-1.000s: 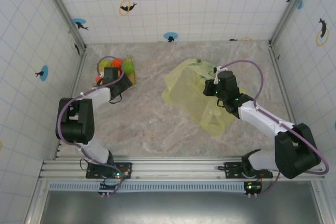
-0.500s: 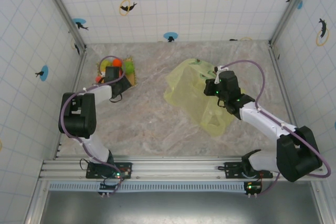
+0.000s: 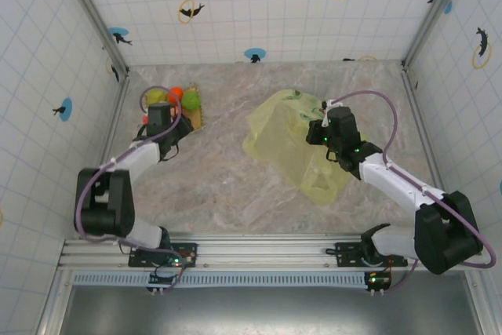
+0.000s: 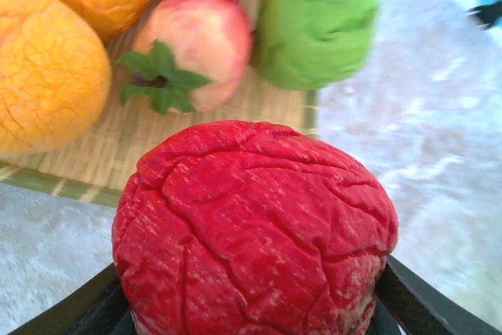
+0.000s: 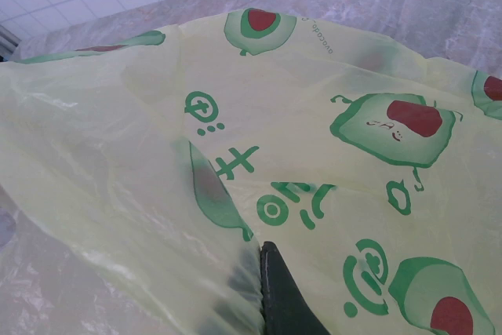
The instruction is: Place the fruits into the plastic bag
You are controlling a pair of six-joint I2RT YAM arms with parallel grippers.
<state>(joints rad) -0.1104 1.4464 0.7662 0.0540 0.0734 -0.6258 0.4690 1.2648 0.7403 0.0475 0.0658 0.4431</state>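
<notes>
The translucent yellow-green plastic bag (image 3: 290,143), printed with avocado marks, lies right of the desk's (image 3: 220,186) middle. Its long axis runs from the far edge toward the near right corner, and its left side is tented up. The right gripper (image 3: 319,136) is closed on a fold of the bag's film, with one finger (image 5: 278,296) in front and the other a dark shape behind the plastic.

The left gripper (image 3: 159,112) hangs over the square tan woven mat (image 4: 86,158) in the far left corner, clamped around a wrinkled red toy fruit (image 4: 255,229). Beyond it on the mat lie a large orange fruit (image 4: 47,92), a pink leafed fruit (image 4: 196,45) and a round green fruit (image 4: 314,21).

Since half a second ago the left arm's elbow has dropped toward the near edge and its gripper has drawn back slightly; the bag looks unchanged. Bare desk separates mat and bag, and the mat sits close to the left wall.
</notes>
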